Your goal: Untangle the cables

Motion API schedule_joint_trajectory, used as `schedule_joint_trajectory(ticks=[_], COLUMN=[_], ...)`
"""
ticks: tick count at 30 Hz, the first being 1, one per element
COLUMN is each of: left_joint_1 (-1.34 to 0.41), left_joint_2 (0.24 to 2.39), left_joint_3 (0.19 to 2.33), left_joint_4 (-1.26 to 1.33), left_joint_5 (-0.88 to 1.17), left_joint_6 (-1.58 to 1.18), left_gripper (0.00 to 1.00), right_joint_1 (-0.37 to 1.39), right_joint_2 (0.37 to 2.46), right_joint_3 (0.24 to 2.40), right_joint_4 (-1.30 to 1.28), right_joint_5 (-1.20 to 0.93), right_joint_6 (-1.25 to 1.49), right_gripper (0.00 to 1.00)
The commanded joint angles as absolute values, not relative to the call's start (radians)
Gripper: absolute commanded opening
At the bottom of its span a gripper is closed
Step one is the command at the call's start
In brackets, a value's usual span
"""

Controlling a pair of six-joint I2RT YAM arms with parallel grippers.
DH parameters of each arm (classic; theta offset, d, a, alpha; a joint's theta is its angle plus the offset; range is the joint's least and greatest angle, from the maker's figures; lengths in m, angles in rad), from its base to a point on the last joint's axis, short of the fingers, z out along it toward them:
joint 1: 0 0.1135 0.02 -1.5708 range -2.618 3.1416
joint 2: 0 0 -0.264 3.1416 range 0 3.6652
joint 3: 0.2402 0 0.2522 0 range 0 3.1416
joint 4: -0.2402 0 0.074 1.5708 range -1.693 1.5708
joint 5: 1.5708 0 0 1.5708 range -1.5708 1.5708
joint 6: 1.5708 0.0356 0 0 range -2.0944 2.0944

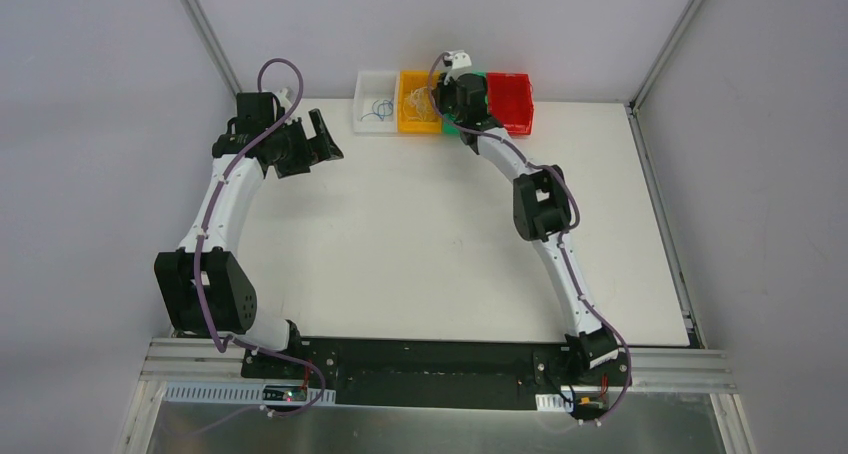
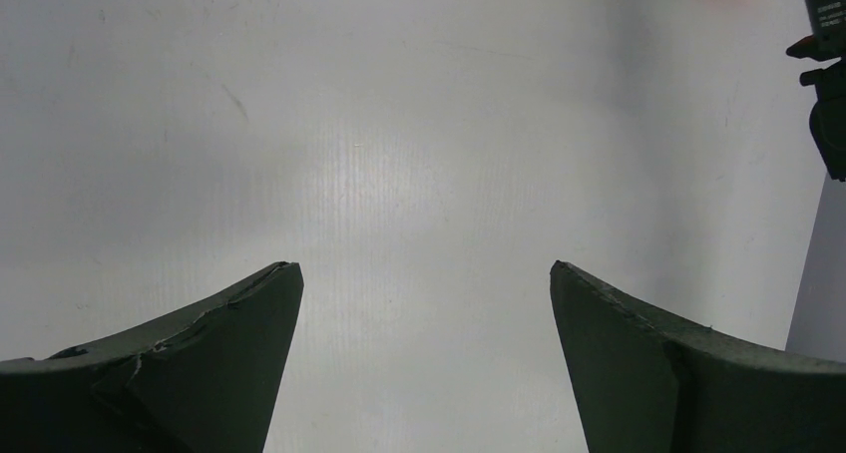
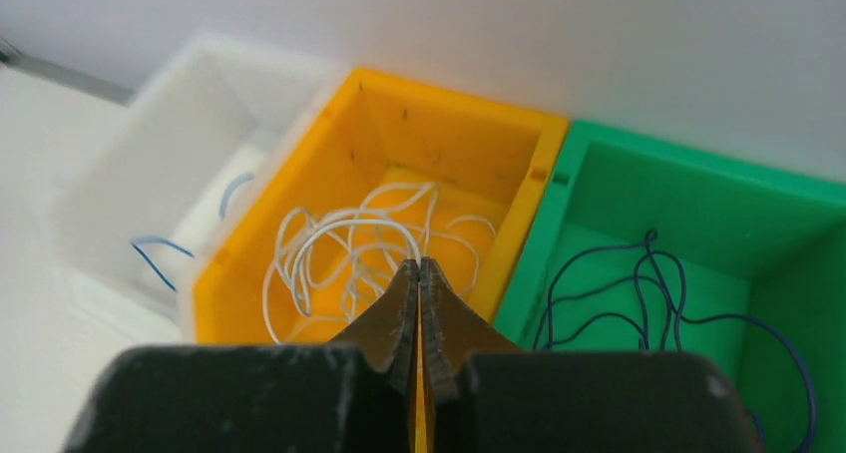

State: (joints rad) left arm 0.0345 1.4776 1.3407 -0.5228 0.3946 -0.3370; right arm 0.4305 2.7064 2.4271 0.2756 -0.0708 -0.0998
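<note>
My right gripper (image 3: 420,261) hangs over the yellow bin (image 3: 454,134), jaws pressed together on a loop of white cable (image 3: 339,222) that rises from the curly white pile in that bin. Dark blue cables (image 3: 638,283) lie in the green bin (image 3: 698,204). A lighter blue cable (image 3: 155,248) lies in the white bin (image 3: 170,144). My left gripper (image 2: 426,265) is open over bare table (image 2: 399,124), nothing between its fingers. From above, the left gripper (image 1: 325,139) sits left of the bins and the right gripper (image 1: 436,102) is mostly hidden under its wrist.
Four bins stand in a row at the table's far edge: white bin (image 1: 377,102), yellow bin (image 1: 413,119), green bin (image 1: 455,128), red bin (image 1: 510,102). The wall rises right behind them. The right arm (image 1: 545,209) arcs across the right half of the table.
</note>
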Motion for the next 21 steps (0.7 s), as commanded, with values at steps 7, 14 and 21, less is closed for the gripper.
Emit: schedule_joint_trajectory(ticks=[7, 14, 21], left_joint_1=[0.045, 0.046, 0.045], left_joint_2=[1.465, 1.450, 1.462], left_joint_3=[1.339, 1.340, 1.361], left_joint_4=[-0.547, -0.555, -0.568], left_joint_5=[0.349, 0.348, 0.342], left_joint_6=[-0.293, -0.285, -0.253], left_gripper=[0.99, 0.99, 0.99], right_joint_1=[0.500, 0.501, 0.498], right_joint_2=[2.719, 2.651, 2.495], right_joint_3=[2.459, 2.394, 2.228], right_joint_4=[0.260, 0.272, 0.292], right_joint_5=[0.060, 0.011, -0.037], right_joint_6=[-0.518, -0.489, -0.498], right_gripper=[0.00, 0.23, 0.42])
